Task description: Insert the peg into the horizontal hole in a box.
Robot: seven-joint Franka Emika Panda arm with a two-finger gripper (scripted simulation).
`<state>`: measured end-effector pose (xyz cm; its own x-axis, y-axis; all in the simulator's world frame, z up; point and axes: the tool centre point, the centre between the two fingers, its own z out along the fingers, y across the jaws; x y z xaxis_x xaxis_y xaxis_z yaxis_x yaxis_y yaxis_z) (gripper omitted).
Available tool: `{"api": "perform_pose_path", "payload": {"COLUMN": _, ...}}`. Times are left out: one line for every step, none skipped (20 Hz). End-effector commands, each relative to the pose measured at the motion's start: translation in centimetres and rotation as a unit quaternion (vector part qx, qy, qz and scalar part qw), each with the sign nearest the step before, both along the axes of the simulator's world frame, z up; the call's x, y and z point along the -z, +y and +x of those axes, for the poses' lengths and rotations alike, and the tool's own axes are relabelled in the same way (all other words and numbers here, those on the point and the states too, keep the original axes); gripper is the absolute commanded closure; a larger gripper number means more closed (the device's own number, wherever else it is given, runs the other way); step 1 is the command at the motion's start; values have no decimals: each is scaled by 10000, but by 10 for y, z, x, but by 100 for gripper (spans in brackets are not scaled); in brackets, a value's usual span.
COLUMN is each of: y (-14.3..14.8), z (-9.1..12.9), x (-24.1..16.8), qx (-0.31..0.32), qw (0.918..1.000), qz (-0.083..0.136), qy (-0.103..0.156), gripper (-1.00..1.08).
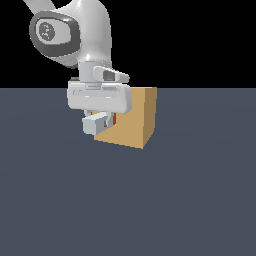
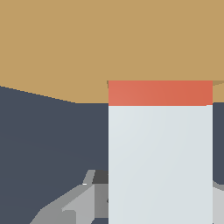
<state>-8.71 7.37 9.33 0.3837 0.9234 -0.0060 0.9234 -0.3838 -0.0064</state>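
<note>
The tan box [image 1: 135, 117] stands on the dark floor. My gripper [image 1: 102, 121] is right in front of its side face and is shut on the peg [image 1: 96, 123]. The peg is level; its pale end points away from the box and a sliver of its red-orange end [image 1: 114, 119] touches the face. In the wrist view the pale peg [image 2: 160, 162] runs up to the box face [image 2: 87, 43], and only a short red-orange band [image 2: 160, 92] shows outside it. The hole is hidden behind the peg; the red end seems partly inside it.
The dark grey-blue floor [image 1: 190, 200] spreads all around the box. My arm's white wrist and hand [image 1: 100, 95] cover the box's upper left corner in the exterior view.
</note>
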Motion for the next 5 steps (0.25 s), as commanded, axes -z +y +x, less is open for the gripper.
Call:
{"api": "perform_pose_path", "payload": {"y": 11, "z": 7, "x": -2, "qx": -21, "qw": 10000, "qz": 23, "qy": -57, "gripper": 108}}
{"api": "perform_pose_path", "payload": {"y": 10, "z": 7, "x": -2, "qx": -21, "qw": 10000, "qz": 23, "qy": -57, "gripper": 108}}
{"api": "perform_pose_path", "payload": {"y": 9, "z": 7, "x": -2, "qx": -21, "qw": 10000, "qz": 23, "qy": -57, "gripper": 108}}
{"api": "perform_pose_path", "payload": {"y": 8, "z": 7, "x": -2, "qx": -21, "qw": 10000, "qz": 23, "qy": -57, "gripper": 108}}
{"api": "perform_pose_path", "payload": {"y": 8, "z": 7, "x": -2, "qx": -21, "qw": 10000, "qz": 23, "qy": -57, "gripper": 108}}
